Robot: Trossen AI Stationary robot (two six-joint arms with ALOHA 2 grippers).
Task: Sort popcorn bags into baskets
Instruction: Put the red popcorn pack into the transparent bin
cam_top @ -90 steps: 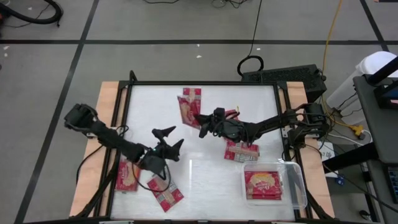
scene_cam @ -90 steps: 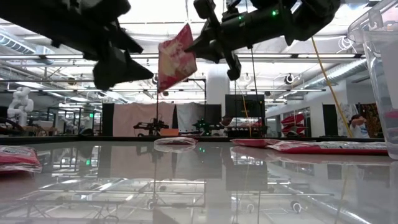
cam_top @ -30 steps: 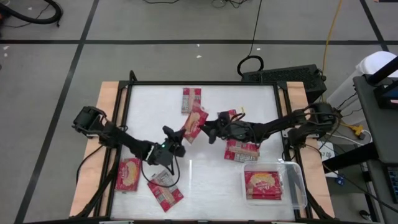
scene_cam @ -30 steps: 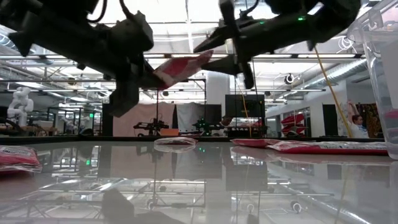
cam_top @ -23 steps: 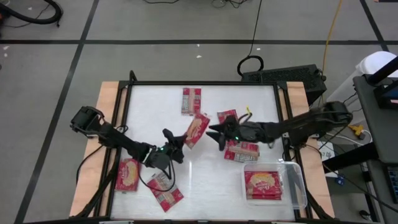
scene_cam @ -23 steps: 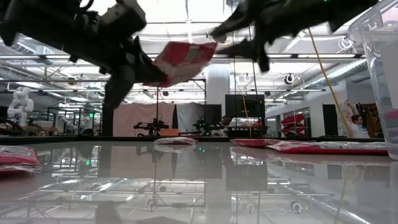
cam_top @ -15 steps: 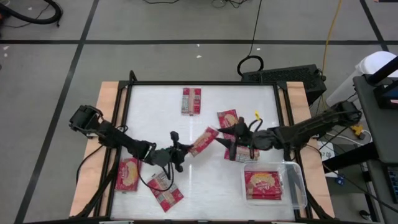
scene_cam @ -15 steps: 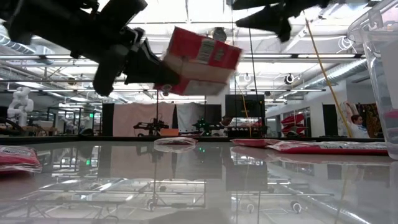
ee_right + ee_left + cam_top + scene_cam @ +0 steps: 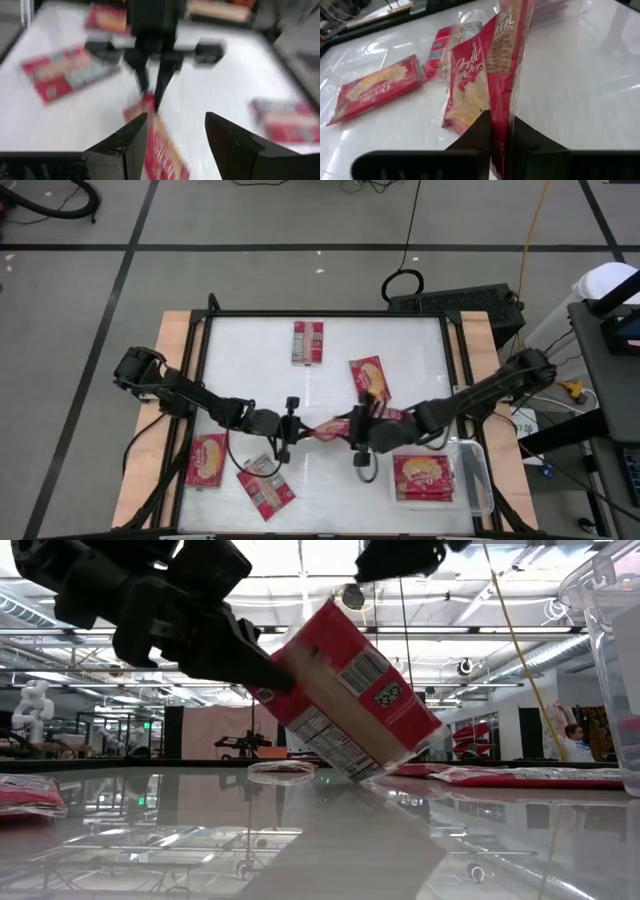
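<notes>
A red popcorn bag [image 9: 350,705] hangs over the middle of the table with my left gripper [image 9: 292,426] shut on its left end. It slants down toward the right, printed grey-white face toward the low view. My right gripper [image 9: 358,442] stands open at the bag's free end [image 9: 156,147] and higher up, and no view shows it touching the bag. The clear basket [image 9: 478,480] at the near right holds red bags [image 9: 423,477]. More bags lie flat: [image 9: 308,342], [image 9: 369,377], [image 9: 206,460], [image 9: 265,491]. My left gripper pinches the bag's end seam [image 9: 501,131] between its two fingers, which come from the table's left and slant a little downward, along the bag. The bag stands on edge in the hold. It tilts down away from the fingers, its free end [image 9: 372,768] lowest and just above the table.
The black frame [image 9: 205,315] runs round the white table top, with wooden strips [image 9: 172,340] outside it. Another bag [image 9: 405,416] lies under my right arm, just beyond the basket. Bare table lies between the near-left bags and the basket.
My left gripper has rolled at the wrist and swung the bag round. The bag pointed toward the far edge and now points right, tipped down and on edge. My right gripper has drawn away from the bag's far end, gone toward the near edge and rolled.
</notes>
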